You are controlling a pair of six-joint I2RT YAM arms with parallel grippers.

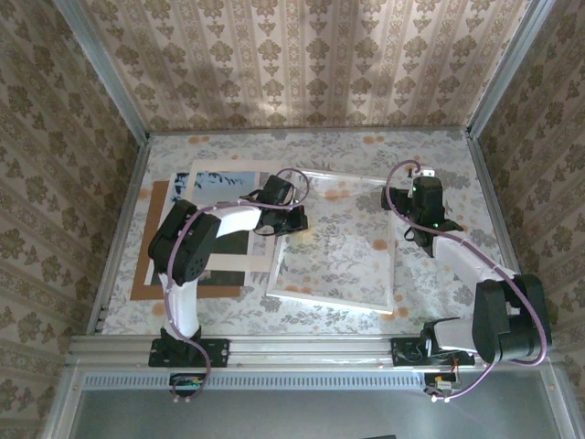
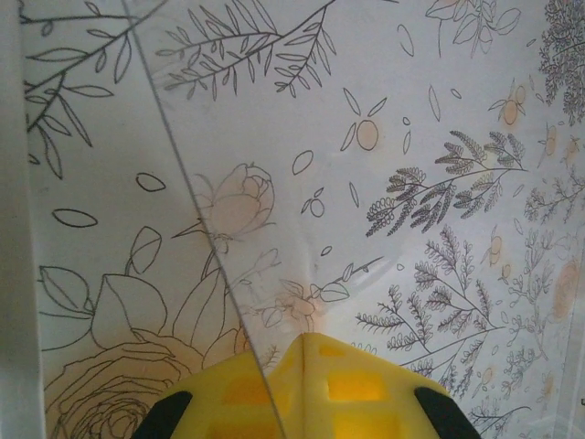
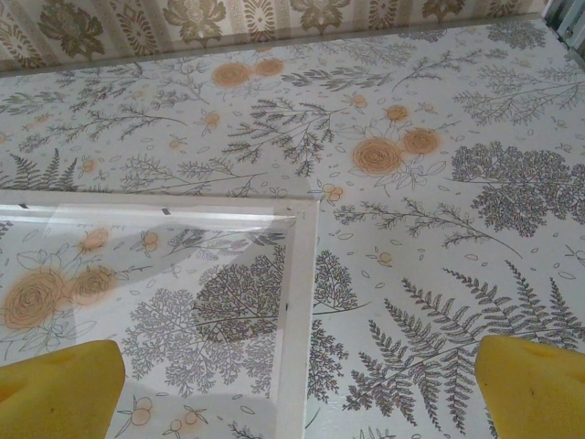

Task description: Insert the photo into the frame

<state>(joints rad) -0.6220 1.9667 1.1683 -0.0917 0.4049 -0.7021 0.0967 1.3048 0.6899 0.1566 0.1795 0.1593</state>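
The frame [image 1: 334, 300] lies in the middle of the table, a thin white rectangle; its far right corner [image 3: 297, 274] shows in the right wrist view. A clear pane [image 1: 338, 187] stands tilted above it, raised on the left side. My left gripper [image 1: 297, 219] is shut on the pane's left edge, and that edge [image 2: 183, 155] runs slantwise past the closed yellow fingers [image 2: 366, 384]. The photo [image 1: 219, 181], blue sky over a dark hill, lies to the left, partly under the left arm. My right gripper [image 1: 413, 187] is open just right of the frame's far corner, its fingertips [image 3: 64, 389] wide apart and nothing between them.
A wide white mat [image 1: 260, 265] lies partly over the photo at the left, and a brown board lies under them. Metal rails [image 1: 119, 229] border the flowered tabletop, with patterned walls behind. Bare tabletop [image 3: 439, 183] lies to the right of the frame.
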